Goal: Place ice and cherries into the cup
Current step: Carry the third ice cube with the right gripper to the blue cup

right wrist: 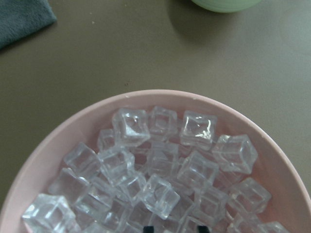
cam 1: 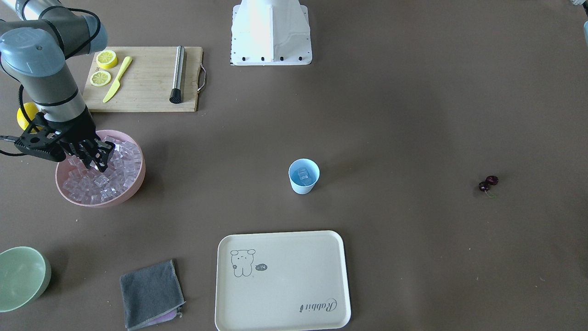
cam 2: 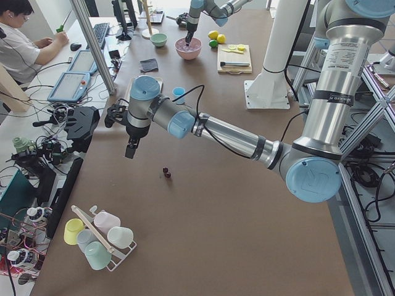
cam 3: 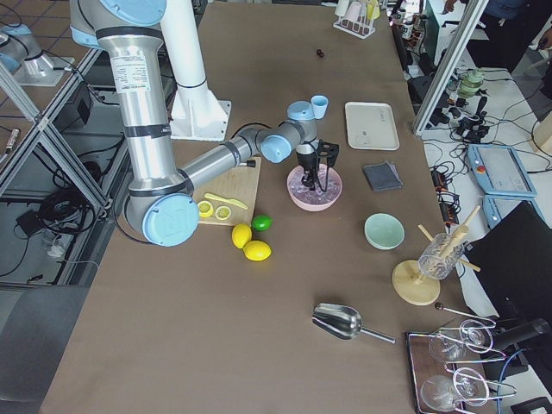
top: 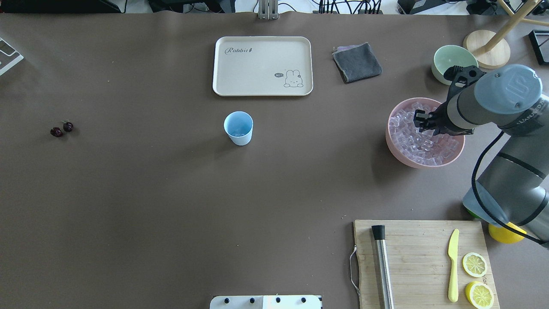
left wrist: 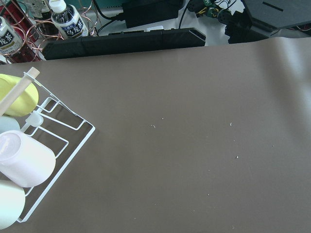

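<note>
The light-blue cup (cam 1: pixel 303 177) (top: pixel 238 128) stands mid-table with one ice cube (cam 1: pixel 303 174) inside. The pink bowl (cam 1: pixel 138 184) (top: pixel 392 141) holds several ice cubes (right wrist: pixel 160 160). My right gripper (cam 1: pixel 98 161) (top: pixel 419 121) is just above the ice in the bowl. Its fingertips (right wrist: pixel 148 228) sit one cube's width apart with ice between them. The cherries (cam 1: pixel 488 183) (top: pixel 61 129) lie on the table far to the cup's left. My left gripper (cam 2: pixel 131 150) hangs above the table near the cherries (cam 2: pixel 166 172). I cannot tell whether it is open or shut.
A cream tray (cam 1: pixel 282 280) lies beyond the cup. A grey cloth (cam 1: pixel 151 294) and a pale green bowl (cam 1: pixel 20 276) lie near the pink bowl. A cutting board (cam 1: pixel 147 87) with lemon slices, a knife and a muddler lies near the robot. A cup rack (left wrist: pixel 29 145) stands under the left wrist.
</note>
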Motion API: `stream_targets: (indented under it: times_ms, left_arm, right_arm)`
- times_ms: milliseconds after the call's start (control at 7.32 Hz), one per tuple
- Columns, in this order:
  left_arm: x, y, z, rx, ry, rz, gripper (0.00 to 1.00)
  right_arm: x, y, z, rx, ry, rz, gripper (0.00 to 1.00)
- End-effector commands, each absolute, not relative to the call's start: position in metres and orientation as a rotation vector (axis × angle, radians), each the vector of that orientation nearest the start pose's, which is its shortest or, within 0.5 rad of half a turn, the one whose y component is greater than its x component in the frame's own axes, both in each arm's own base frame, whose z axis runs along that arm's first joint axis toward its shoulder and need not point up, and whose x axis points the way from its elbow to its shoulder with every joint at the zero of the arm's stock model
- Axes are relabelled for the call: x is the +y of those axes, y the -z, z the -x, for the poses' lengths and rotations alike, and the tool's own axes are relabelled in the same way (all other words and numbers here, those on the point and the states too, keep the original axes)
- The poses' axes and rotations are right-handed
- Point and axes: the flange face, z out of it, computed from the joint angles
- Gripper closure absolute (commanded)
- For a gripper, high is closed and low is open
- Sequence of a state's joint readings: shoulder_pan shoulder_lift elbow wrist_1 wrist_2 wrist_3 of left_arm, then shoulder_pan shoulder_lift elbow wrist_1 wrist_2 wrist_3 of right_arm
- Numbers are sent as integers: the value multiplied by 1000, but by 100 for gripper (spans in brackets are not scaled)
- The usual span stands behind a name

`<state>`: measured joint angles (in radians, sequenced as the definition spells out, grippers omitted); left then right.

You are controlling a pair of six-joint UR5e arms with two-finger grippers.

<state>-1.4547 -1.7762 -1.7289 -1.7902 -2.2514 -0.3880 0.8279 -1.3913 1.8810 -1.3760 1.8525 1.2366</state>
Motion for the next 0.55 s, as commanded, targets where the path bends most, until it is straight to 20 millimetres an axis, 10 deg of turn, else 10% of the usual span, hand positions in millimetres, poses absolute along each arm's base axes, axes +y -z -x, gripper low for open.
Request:
stream_targets:
  times_ms: [0, 410]
  left_arm:
    - [-582, -448, 3, 783, 52, -377, 2]
    - [-579, -443, -10, 791, 27, -378, 2]
  right_arm:
    - [-513, -307, 304, -858, -366, -271, 100]
    - [-503, -176, 362, -1030, -262, -393, 100]
